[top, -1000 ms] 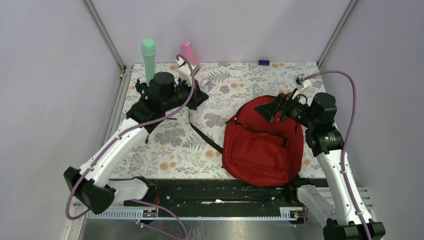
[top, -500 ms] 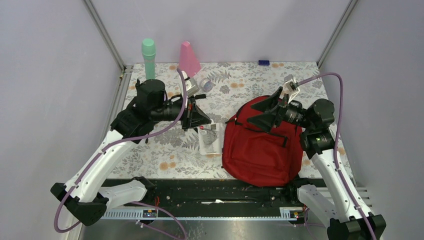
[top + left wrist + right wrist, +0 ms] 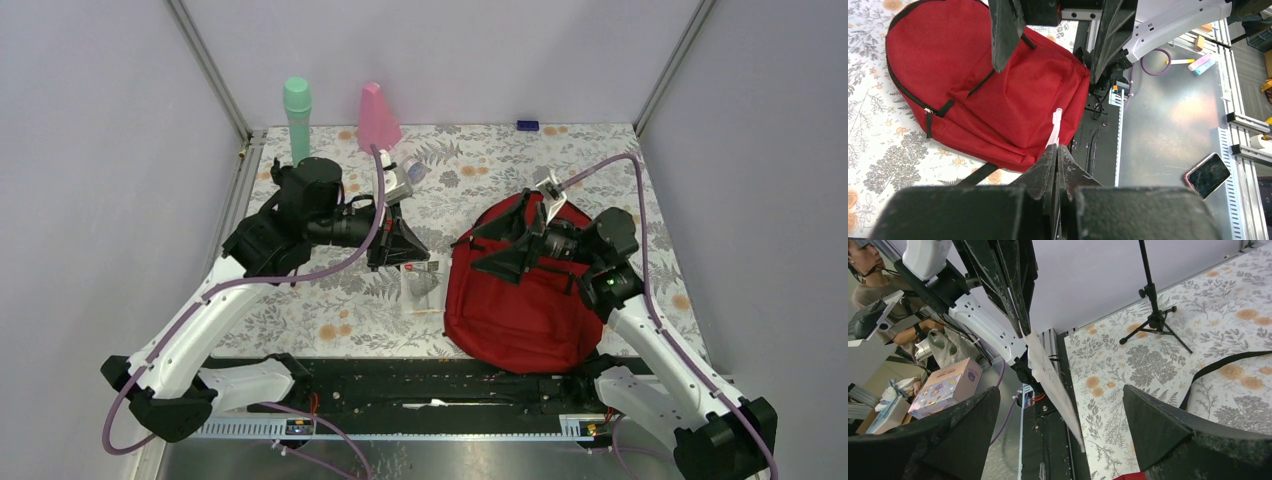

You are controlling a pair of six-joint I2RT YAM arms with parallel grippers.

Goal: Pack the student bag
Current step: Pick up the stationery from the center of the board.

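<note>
Early stage: student bag [image 3: 525, 300] lies lower centre-right on table [image 3: 600, 160], apparently zipped; left pincer [image 3: 1057, 150] clamps a clear flat packet [image 3: 421, 287] beside it, right pincer [image 3: 497, 245] gapes above; green bottle [image 3: 297, 118] unpacked.

On my screen the student bag [image 3: 520, 300] was plain red, with black straps and black zipper lines. The table cover [image 3: 330, 300] was white, printed with grey leaves and orange flowers. At the far edge I saw a mint green bottle [image 3: 297, 112], a pink cone-like thing [image 3: 378, 118] and a small dark blue piece [image 3: 527, 125]. The left arm [image 3: 200, 330] and the right arm [image 3: 660, 350] were white with black joints, and their cables [image 3: 640, 200] were purple. The left gripper [image 3: 1055, 150] and the right gripper [image 3: 495, 247] were black. The thin packet [image 3: 420, 285] was clear, partly white. The walls [image 3: 450, 60] were pale lilac grey. The phone [image 3: 1208, 175] had a pink edge.
</note>
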